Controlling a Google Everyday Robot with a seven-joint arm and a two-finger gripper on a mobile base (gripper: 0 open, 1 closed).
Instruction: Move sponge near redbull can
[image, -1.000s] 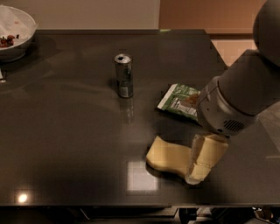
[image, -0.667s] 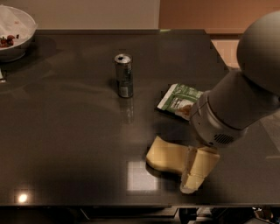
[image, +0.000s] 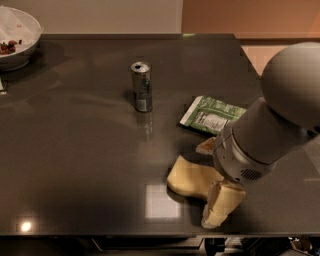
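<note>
1. The pale yellow foam sponge (image: 190, 177) lies flat on the dark glossy surface (image: 75, 150), close to the front edge and right of its middle.
2. Its long axis runs roughly left to right, with the rounded left end pointing left and slightly toward the back. The right end runs under the arm and is hidden, so its full length cannot be made out.
3. The gripper (image: 207, 184) hangs from the grey rounded arm (image: 265, 135) over the sponge's right end. Its cream fingers (image: 222, 202) stand spread apart, one on the near side of the sponge by the front edge, the other showing only as a small tip on the far side. Whether either one touches the foam cannot be told.
4. The slim silver-grey redbull can (image: 142, 86) stands upright, pull-tab top up, around the middle of the surface toward the back edge, well apart from the sponge.
5. A green and white snack bag (image: 212, 115) lies flat between the two, toward the right edge, its near corner covered by the arm.
6. A white bowl (image: 20, 37) sits at the back left corner, cut off by the frame.
</note>
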